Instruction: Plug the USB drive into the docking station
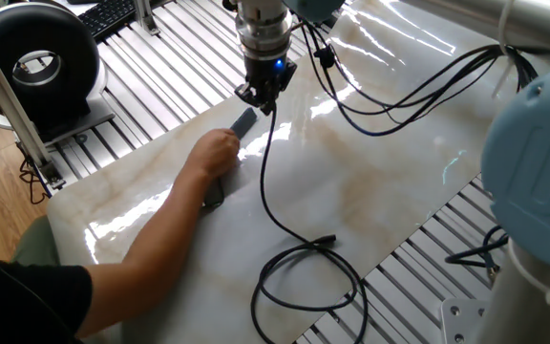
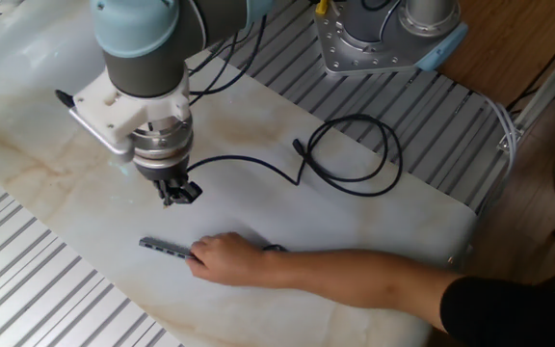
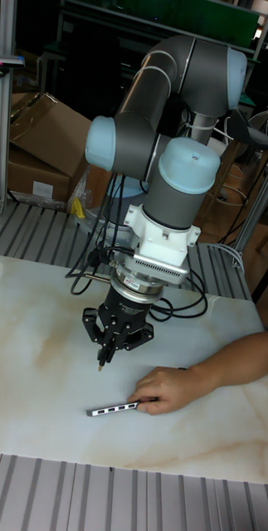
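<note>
My gripper (image 3: 110, 344) is shut on the USB drive (image 3: 102, 358), whose small plug pokes down from the fingers a little above the marble. Its long black cable (image 2: 249, 164) trails away to a loop (image 1: 304, 277). The docking station (image 3: 114, 408), a slim grey bar showing a row of ports, lies just in front of and below the gripper. A person's hand (image 3: 165, 388) holds its right end. In the other fixed view the gripper (image 2: 174, 196) hangs above and slightly right of the bar's (image 2: 165, 249) free end. The one fixed view shows the bar (image 1: 243, 121) right under the gripper (image 1: 264, 97).
The person's arm (image 2: 374, 284) stretches across the front of the marble sheet (image 2: 56, 145). Ribbed metal table (image 1: 151, 76) surrounds the sheet. A black round device (image 1: 36, 57) stands at the far left. The robot's own cables (image 1: 418, 105) hang over the right side.
</note>
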Robot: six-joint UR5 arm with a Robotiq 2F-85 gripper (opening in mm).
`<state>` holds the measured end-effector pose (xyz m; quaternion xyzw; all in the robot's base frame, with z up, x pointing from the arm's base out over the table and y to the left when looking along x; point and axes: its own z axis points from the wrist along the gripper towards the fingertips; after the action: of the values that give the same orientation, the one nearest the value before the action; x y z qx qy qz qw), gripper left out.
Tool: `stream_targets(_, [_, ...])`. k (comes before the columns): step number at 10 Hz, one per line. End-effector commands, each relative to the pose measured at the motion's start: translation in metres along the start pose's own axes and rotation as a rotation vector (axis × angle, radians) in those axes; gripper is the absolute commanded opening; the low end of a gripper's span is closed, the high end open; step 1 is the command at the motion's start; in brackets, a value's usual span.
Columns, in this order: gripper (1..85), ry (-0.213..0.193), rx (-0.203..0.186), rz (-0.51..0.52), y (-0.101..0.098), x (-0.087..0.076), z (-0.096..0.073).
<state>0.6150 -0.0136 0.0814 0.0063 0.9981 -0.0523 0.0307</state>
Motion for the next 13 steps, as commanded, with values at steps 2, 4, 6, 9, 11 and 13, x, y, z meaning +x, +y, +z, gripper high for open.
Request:
stream_targets(2, [1.3, 0.007, -0.063, 0.031, 0.017, -0.003, 0.011])
stream_targets(4, [1.3, 0.033, -0.079, 0.116, 0.025, -0.001, 0.014])
stream_targets(6, [1.3, 0.047, -0.041, 0.148, 0.019, 0.002, 0.012])
stream_targets(9, [1.3, 0.057, -0.084, 0.244, 0.027, -0.003, 0.008])
stream_targets(11, [1.3, 0.111, -0.087, 0.253, 0.021, 0.002, 0.0])
stream_targets(13, [1.3, 0.134, -0.101, 0.264, 0.014, 0.0, 0.001])
